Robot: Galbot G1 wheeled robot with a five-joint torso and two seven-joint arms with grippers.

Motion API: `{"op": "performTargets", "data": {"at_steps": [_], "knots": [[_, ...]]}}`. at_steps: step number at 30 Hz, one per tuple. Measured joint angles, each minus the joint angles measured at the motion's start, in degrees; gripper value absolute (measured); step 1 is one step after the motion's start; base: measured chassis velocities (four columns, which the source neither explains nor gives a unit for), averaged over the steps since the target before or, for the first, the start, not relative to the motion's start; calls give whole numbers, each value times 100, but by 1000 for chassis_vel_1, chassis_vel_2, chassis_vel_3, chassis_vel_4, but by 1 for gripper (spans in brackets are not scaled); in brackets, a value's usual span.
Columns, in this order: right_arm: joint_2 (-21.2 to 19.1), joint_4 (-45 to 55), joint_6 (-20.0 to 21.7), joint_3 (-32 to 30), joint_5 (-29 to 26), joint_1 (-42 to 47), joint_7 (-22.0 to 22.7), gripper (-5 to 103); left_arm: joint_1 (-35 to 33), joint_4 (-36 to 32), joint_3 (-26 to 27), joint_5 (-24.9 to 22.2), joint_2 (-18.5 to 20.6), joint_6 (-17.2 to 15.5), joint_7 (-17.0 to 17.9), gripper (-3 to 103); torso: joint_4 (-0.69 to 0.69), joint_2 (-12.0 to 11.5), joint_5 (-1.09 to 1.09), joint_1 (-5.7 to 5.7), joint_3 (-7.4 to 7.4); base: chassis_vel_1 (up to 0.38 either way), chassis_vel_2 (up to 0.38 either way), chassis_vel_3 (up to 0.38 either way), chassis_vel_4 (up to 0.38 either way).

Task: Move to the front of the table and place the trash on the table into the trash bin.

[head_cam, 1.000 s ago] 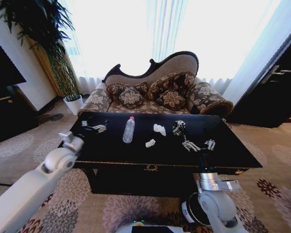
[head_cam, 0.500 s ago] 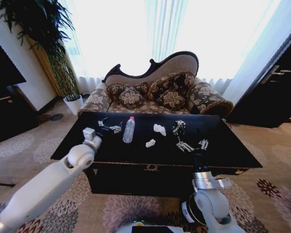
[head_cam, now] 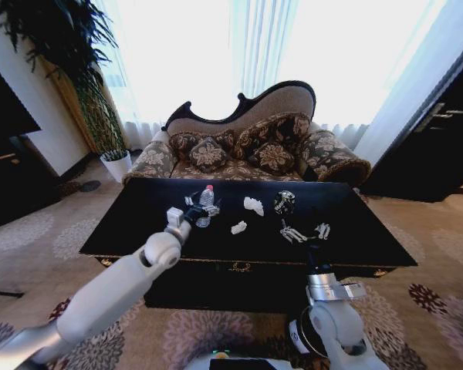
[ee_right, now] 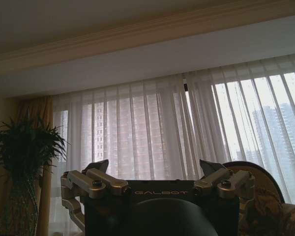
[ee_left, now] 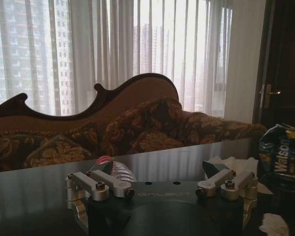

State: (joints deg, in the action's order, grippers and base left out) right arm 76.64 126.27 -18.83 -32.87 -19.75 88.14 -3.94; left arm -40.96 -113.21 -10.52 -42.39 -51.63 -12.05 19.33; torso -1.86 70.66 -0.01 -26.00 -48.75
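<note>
Clear plastic bottle [head_cam: 206, 205] lying at twelve o'clock on glossy black surface [head_cam: 139, 231]; reaching with left tool [head_cam: 201, 208], fingers apart, straddling for grip; right tool [head_cam: 305, 231] hovering, spread, idle.

The left gripper [head_cam: 201, 208] hangs spread over the table [head_cam: 139, 227], its jaws crowding the bottle [head_cam: 207, 197] at its 12 o'clock. Bare tabletop lies open at its 9 o'clock. At 3 o'clock two paper bits [head_cam: 254, 205] and a dark packet [head_cam: 285, 202] clutter the way; the sofa [head_cam: 247, 146] walls off the far edge.
</note>
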Motion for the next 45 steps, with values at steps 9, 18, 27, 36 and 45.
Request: {"op": "performTargets", "data": {"at_steps": [9,18,27,36,45], "knots": [[10,8,3,40,30,3,-13,100,-683,-380,439,275,64,-54,-65,100,1,0,0,0,0,0,0,0,0],[18,-2,1,83,52,5,-55,100,-1141,-324,726,659,52,-159,-55,100,1,0,-1,0,0,0,0,0,0],[-1,-37,-98,30,18,39,-69,100,-1265,-167,786,717,-56,-162,-53,94,0,0,0,0,0,0,0,0,0],[13,-50,-132,59,29,51,-77,100,-1562,-270,1022,768,-28,-77,-116,67,0,0,0,0,0,0,0,0,0],[-47,-68,-133,60,-19,20,-78,100,-1974,-471,1371,935,92,29,-250,43,0,0,-1,0,0,0,0,0,0]]}}
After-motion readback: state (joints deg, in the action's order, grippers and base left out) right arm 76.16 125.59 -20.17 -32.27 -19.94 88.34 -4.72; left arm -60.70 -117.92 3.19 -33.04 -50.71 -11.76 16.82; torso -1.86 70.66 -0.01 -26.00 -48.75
